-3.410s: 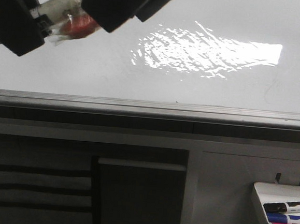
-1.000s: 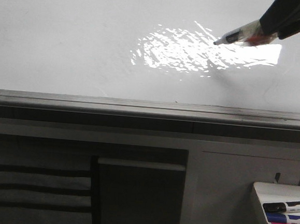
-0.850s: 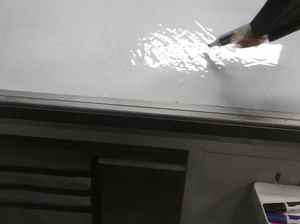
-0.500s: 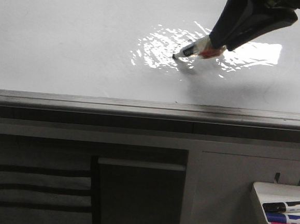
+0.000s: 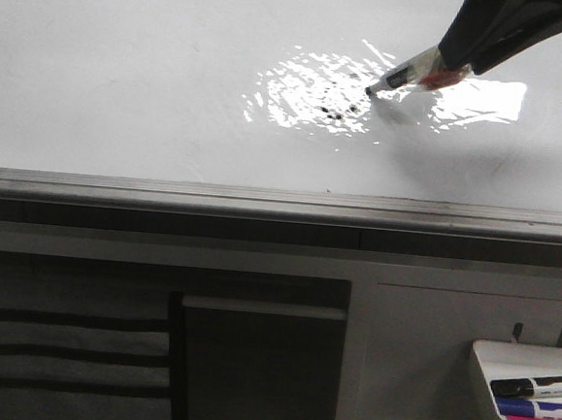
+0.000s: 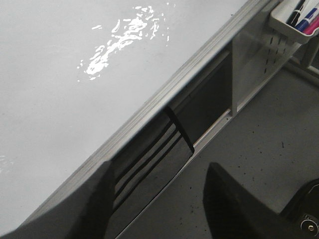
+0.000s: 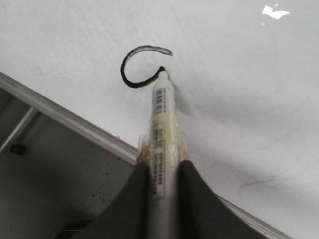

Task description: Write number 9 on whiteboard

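The whiteboard (image 5: 126, 71) fills the upper front view, with a bright glare patch. My right gripper (image 5: 469, 52) reaches in from the upper right, shut on a clear-barrelled marker (image 5: 408, 76) whose tip touches the board. In the right wrist view the marker (image 7: 162, 124) sits between the fingers of the right gripper (image 7: 162, 172). Its tip rests at one end of a black open curve (image 7: 130, 74), the loop of the number 9. In the front view this stroke shows only as dark specks (image 5: 333, 109) in the glare. My left gripper (image 6: 159, 199) hangs open, away from the whiteboard (image 6: 55, 84).
A grey metal rail (image 5: 282, 202) runs along the board's lower edge, with dark panels below it. A small white tray (image 5: 524, 395) with spare markers hangs at the lower right, and the tray (image 6: 291, 22) also shows in the left wrist view.
The right gripper came across from the upper left to the upper right with the marker. The tip swept down-left across the glare and back up-right, leaving a dark curved stroke.
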{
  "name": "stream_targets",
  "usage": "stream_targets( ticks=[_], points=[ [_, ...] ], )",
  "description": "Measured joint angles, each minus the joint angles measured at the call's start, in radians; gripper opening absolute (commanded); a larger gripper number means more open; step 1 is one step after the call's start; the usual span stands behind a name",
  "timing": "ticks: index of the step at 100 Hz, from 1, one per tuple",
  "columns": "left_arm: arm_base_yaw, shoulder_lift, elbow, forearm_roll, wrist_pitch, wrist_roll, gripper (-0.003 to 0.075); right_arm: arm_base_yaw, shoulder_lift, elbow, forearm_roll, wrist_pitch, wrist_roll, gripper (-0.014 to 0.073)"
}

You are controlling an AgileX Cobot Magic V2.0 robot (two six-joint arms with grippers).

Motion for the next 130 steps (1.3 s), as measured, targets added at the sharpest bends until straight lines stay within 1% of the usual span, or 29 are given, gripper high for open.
stream_targets(
  ticks=[13,27,46,56,64,74,84,93,105,111,130],
  points=[
    [0.000,0.000,0.000,0.000,-0.004,0.000,0.0363,0.023,0.010,0.002,-0.005,0.018,0.003,-0.0045],
    [0.000,0.000,0.000,0.000,-0.013,0.000,0.0363,0.071,0.027,0.051,0.000,0.052,0.003,-0.0045],
    [0.000,0.001,0.000,-0.008,-0.055,0.000,0.0363,0.078,0.026,0.041,0.002,0.082,0.003,-0.0045],
    [-0.017,0.027,-0.018,-0.052,-0.036,0.033,0.0363,0.078,0.002,0.012,-0.017,0.129,-0.018,-0.0045],
    [-0.038,0.064,-0.053,-0.109,0.007,0.113,0.0363,0.092,-0.032,-0.012,-0.028,0.195,-0.079,-0.0045],
    [-0.070,0.127,-0.101,-0.205,0.060,0.249,0.0363,0.136,-0.079,-0.042,-0.030,0.292,-0.225,-0.0045],
    [-0.101,0.207,-0.145,-0.335,0.073,0.396,0.0363,0.199,-0.119,-0.051,-0.030,0.363,-0.357,-0.0045],
    [-0.118,0.271,-0.185,-0.453,0.073,0.526,0.0363,0.257,-0.152,-0.051,-0.030,0.388,-0.424,-0.0045],
    [-0.131,0.363,-0.240,-0.571,0.060,0.680,0.0363,0.314,-0.178,-0.051,-0.030,0.394,-0.457,-0.0045],
    [-0.141,0.401,-0.262,-0.601,0.051,0.744,0.0363,0.331,-0.185,-0.053,-0.030,0.395,-0.463,-0.0045],
    [-0.183,0.518,-0.325,-0.626,0.037,0.811,0.0363,0.340,-0.185,-0.055,-0.030,0.397,-0.465,-0.0045]
  ],
)
